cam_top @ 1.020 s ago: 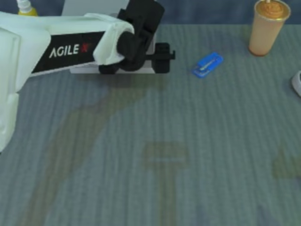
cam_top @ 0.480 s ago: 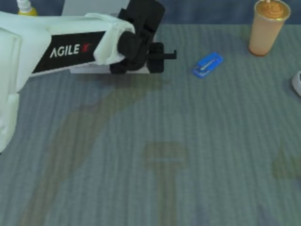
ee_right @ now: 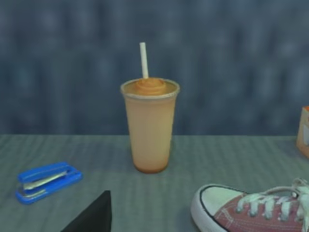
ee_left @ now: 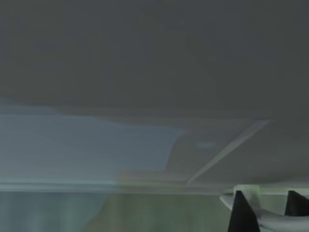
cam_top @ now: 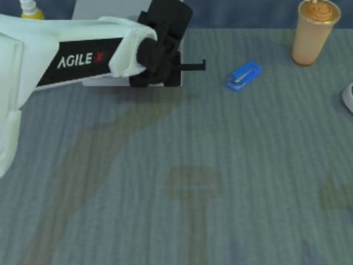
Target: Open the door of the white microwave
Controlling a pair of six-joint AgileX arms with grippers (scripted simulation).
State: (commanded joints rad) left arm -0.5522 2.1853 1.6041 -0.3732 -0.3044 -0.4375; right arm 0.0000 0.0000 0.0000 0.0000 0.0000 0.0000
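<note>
The white microwave (cam_top: 105,11) stands at the table's back left, mostly covered by my left arm. My left gripper (cam_top: 193,66) sits at its front right corner. The left wrist view looks close along the grey door (ee_left: 145,72) with its window (ee_left: 87,145). There the pale bar handle (ee_left: 275,223) runs between the two dark fingertips (ee_left: 241,215), which are shut on it. The door lies flat against the oven. My right gripper (ee_right: 94,215) is out of the top view; only a dark tip of it shows in its own wrist view.
A blue stapler (cam_top: 243,75) lies right of the left gripper. An orange drink cup with a straw (cam_top: 314,30) stands at the back right. A red sneaker (ee_right: 251,208) lies near the right edge. A yellow bottle top (cam_top: 30,10) shows left of the microwave.
The left gripper's fingers have drawn together from a wide spread to a narrow line at the microwave's front corner. The arm has hardly moved.
</note>
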